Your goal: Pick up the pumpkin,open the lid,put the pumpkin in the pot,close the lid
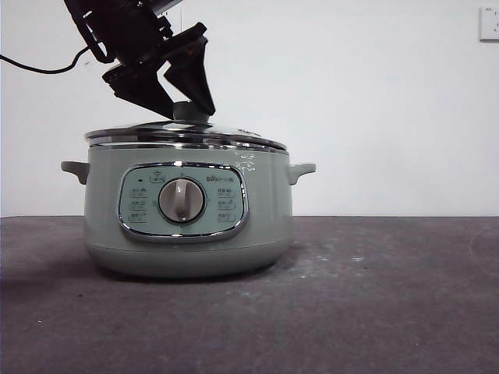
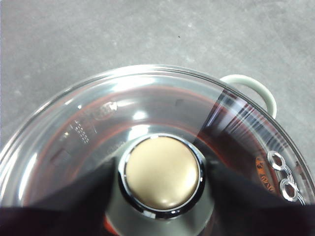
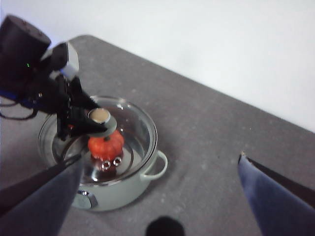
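Pot: the large pale sage-green electric cooking pot (image 1: 189,222) stands on the dark grey counter (image 1: 374,304), its chrome-framed front panel with a round grey dial (image 1: 182,200) facing the front view; two small side handles stick out, one at each side.

Lid: the shallow domed glass lid with a chrome rim (image 1: 185,134) sits on the pot's rim, slightly tilted in the front view, with one side a little higher than the other. Its round pale knob (image 2: 162,173) rises from the middle of the dome; two small chrome-ringed vent holes (image 2: 283,174) show near the rim.

Pumpkin: the small orange-red ribbed toy pumpkin with a dark green stem (image 3: 105,144) lies inside the pot, under the glass lid, seen through the dome from the right wrist view. In the left wrist view only an orange-red glow shows through the glass.

Left end effector (image 1: 183,104): it comes down from the upper left of the front view, tilted, with its two black jaws opening around the lid's knob, one at either side of it.

Right end effector (image 3: 157,196): it is held high and well apart from the pot, over bare counter, with its jaws spread wide and nothing between them.

Backdrop: a plain white wall (image 1: 374,101) behind the counter.
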`<act>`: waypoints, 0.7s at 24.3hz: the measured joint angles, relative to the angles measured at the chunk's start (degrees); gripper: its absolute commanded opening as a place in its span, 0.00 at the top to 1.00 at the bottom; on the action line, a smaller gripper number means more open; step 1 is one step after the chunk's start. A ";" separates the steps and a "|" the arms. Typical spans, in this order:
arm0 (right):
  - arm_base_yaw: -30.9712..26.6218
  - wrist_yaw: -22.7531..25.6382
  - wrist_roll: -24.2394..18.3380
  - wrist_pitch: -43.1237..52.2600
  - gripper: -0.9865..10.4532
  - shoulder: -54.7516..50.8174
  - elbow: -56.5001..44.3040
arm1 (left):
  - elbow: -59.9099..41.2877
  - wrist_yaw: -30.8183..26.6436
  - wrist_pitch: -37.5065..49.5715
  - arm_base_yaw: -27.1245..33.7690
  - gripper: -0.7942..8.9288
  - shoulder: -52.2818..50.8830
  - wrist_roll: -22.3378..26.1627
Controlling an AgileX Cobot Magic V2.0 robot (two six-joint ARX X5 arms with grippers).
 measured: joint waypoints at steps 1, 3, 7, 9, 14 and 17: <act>0.00 0.00 -0.02 -0.17 0.39 0.00 0.00 | 0.00 0.00 0.20 0.00 0.40 0.00 0.00; 0.00 0.00 0.00 -0.20 0.39 0.02 0.00 | 0.00 0.00 0.44 0.00 0.40 0.00 0.00; 0.00 -0.09 0.17 -0.20 0.39 0.00 0.00 | 0.00 0.00 0.48 0.00 0.40 0.00 0.02; 0.00 -0.17 0.17 -0.31 0.39 0.02 0.00 | 0.00 0.00 0.46 0.00 0.40 0.00 0.00; 0.00 -0.20 0.17 -0.74 0.39 0.00 0.00 | 0.00 0.00 -1.64 0.00 0.40 -0.83 0.00; 0.00 -0.20 0.20 -2.25 0.39 0.00 0.00 | 0.00 0.00 -2.80 0.00 0.40 -3.10 0.00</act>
